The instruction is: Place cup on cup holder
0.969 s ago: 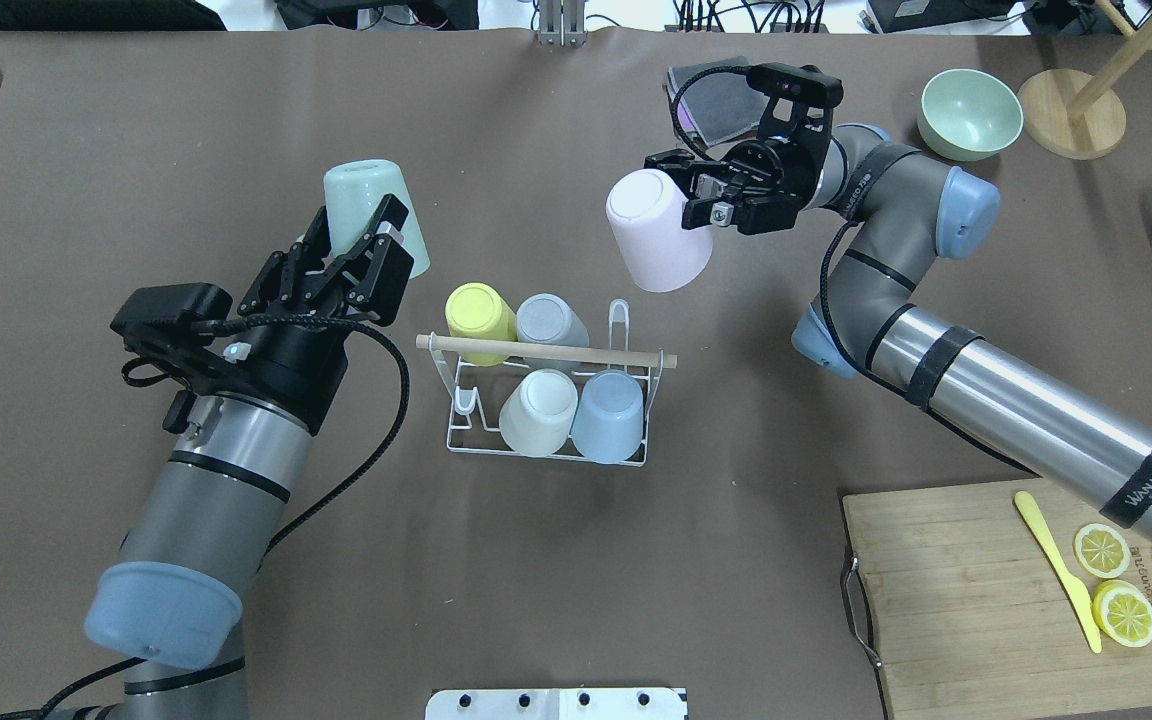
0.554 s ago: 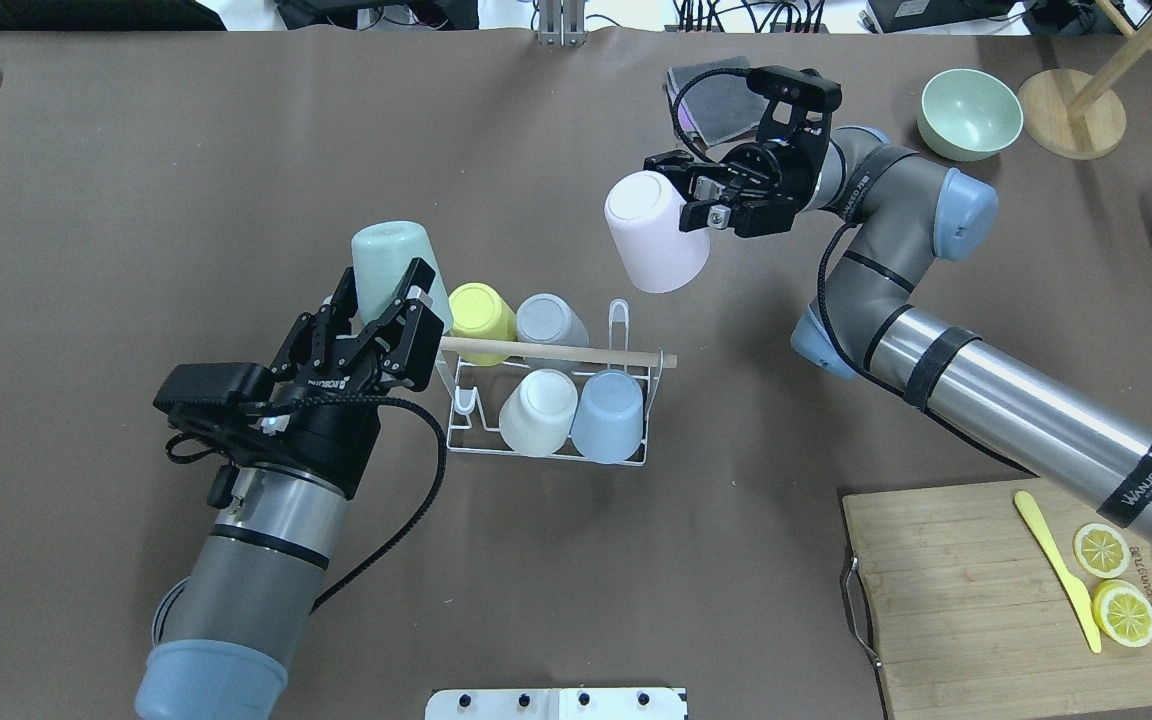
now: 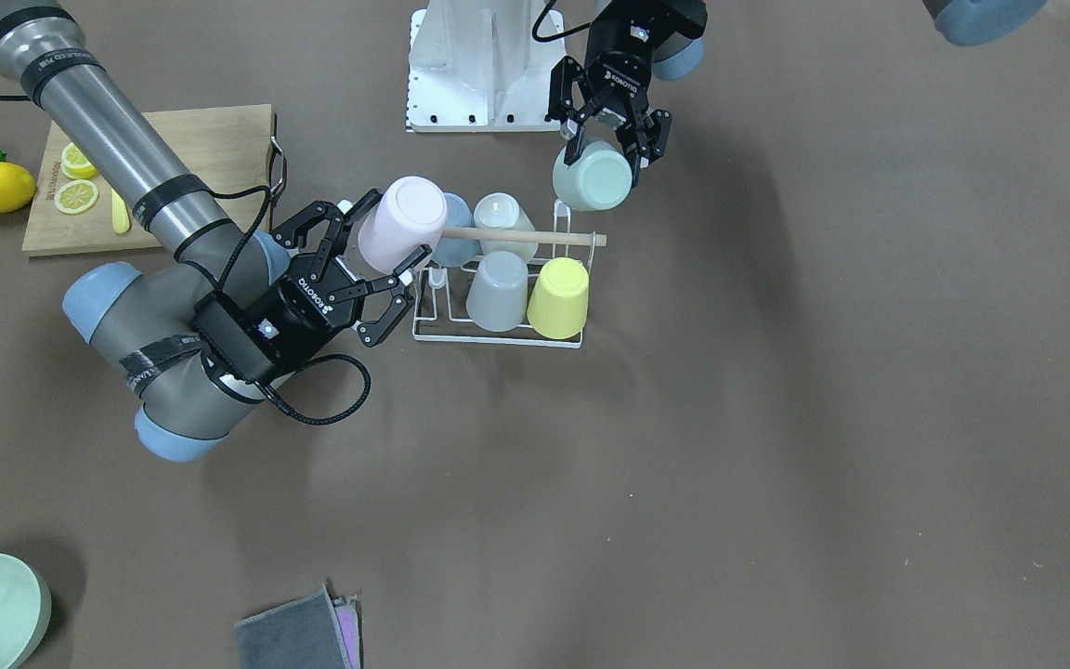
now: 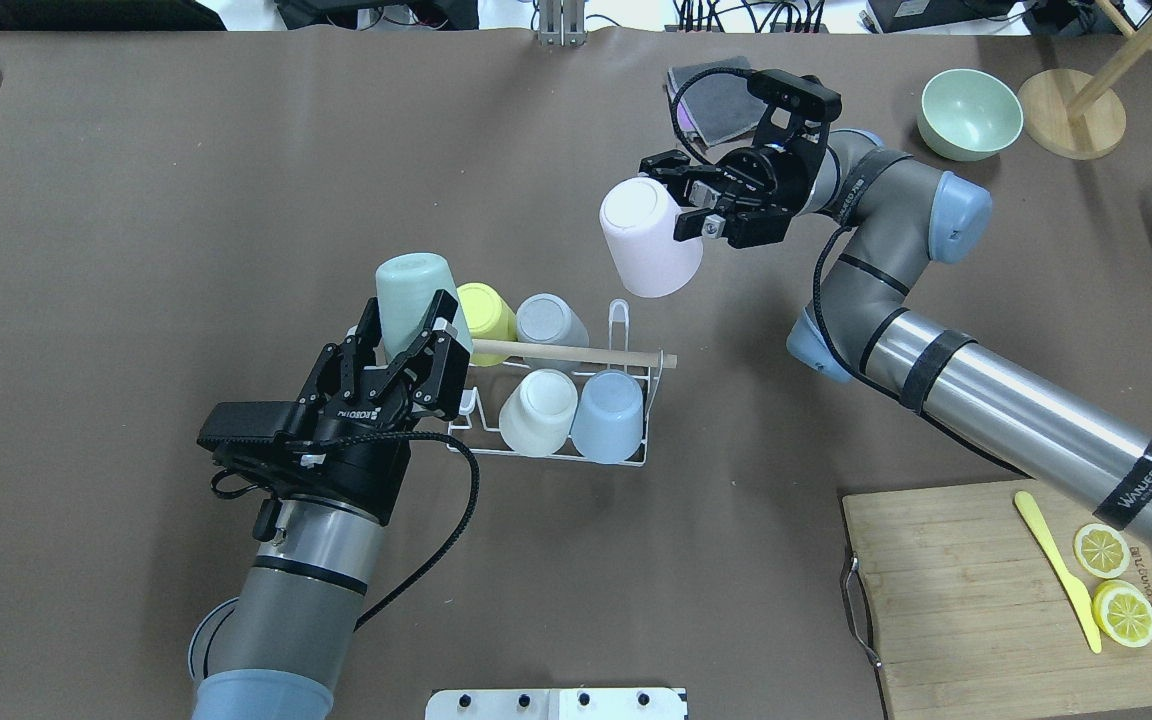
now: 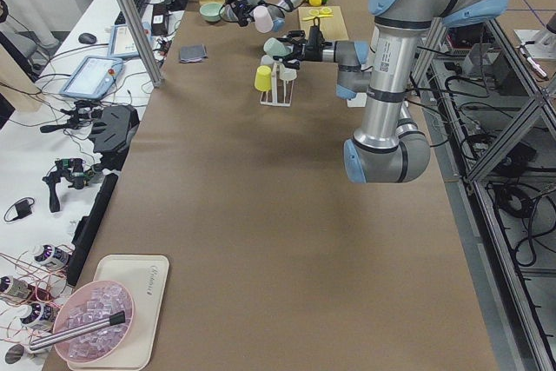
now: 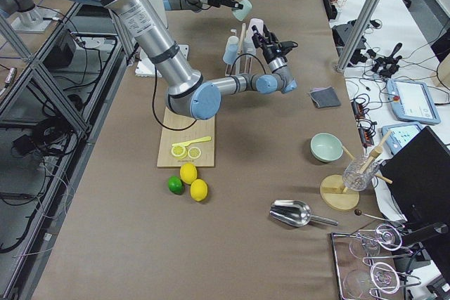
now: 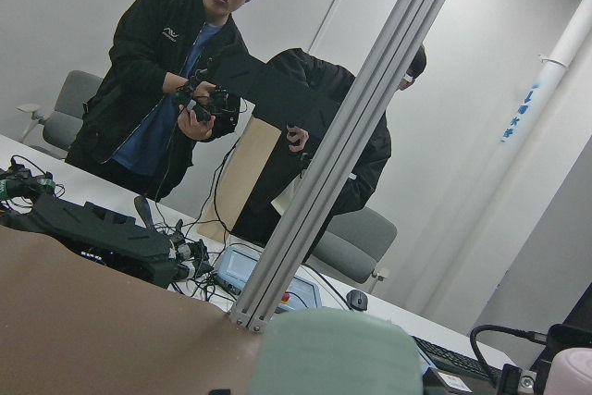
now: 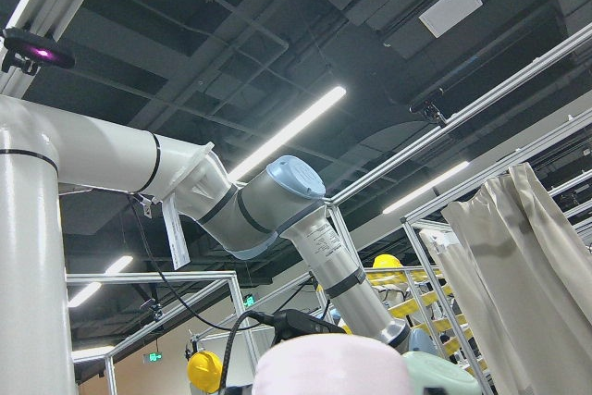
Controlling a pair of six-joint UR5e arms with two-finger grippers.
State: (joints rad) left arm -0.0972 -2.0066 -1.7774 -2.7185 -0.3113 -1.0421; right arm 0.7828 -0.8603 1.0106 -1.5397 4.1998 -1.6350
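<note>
Both mint cup [image 4: 411, 290] and pink cup [image 4: 641, 235] hang gripped near cup holder [image 4: 586, 353].

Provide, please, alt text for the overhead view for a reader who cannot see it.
The left gripper holds a mint cup by the left end of a white cup holder bearing four cups; the right gripper holds a pink cup near its right end.

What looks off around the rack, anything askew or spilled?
Nothing stands out. Yellow cup, grey cup, cream cup and blue cup sit upside down on the cup holder, none toppled. Left end effector grips the mint cup, right end effector the pink cup. No spills visible.
</note>
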